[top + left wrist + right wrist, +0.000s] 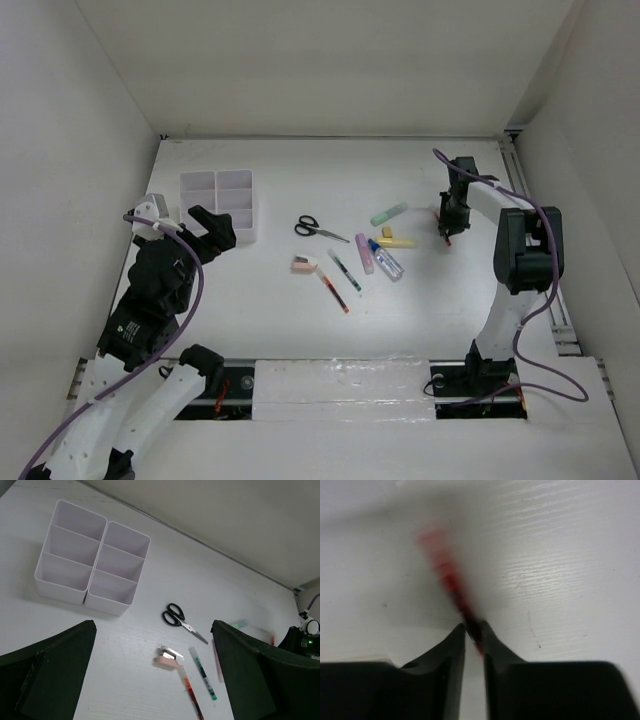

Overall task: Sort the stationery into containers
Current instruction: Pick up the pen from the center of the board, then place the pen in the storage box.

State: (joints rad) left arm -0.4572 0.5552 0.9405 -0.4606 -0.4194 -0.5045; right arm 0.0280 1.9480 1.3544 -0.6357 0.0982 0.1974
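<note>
The white six-compartment tray [218, 203] stands at the back left and shows in the left wrist view [75, 575]. Black-handled scissors [318, 229], a pink-white eraser [304, 265], two thin pens [340, 280], a purple highlighter [365, 253], a blue-capped tube [385, 259], a yellow highlighter [396, 241] and a green highlighter [388, 213] lie mid-table. My right gripper [447, 235] is shut on a thin red pen [451, 587], held just above the table to the right of the pile. My left gripper [213, 232] is open and empty in front of the tray.
White walls close in the table on the left, back and right. A rail [545, 260] runs along the right edge. The scissors [181, 620], eraser [168, 658] and pens [202, 672] lie between my left fingers in the left wrist view.
</note>
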